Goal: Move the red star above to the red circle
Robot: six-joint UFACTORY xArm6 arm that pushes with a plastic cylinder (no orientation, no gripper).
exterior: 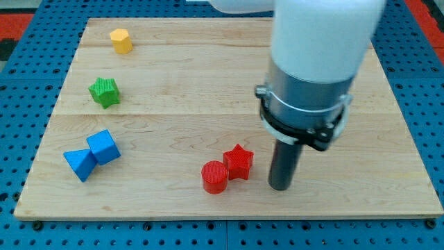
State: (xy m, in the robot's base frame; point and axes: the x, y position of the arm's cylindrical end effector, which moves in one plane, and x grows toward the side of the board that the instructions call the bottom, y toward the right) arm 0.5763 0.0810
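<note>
The red star [238, 162] lies near the view's bottom centre of the wooden board [173, 111]. The red circle [214, 176] sits just to its lower left, touching it or nearly so. My tip [279, 186] is the lower end of the dark rod, just to the right of the red star, with a small gap between them. The arm's white and grey body fills the view's upper right above the rod.
A blue cube [104, 146] and a blue triangle [80, 164] sit together at the view's lower left. A green star [105, 92] is at the left and a yellow hexagon [121, 41] at the upper left. Blue pegboard surrounds the board.
</note>
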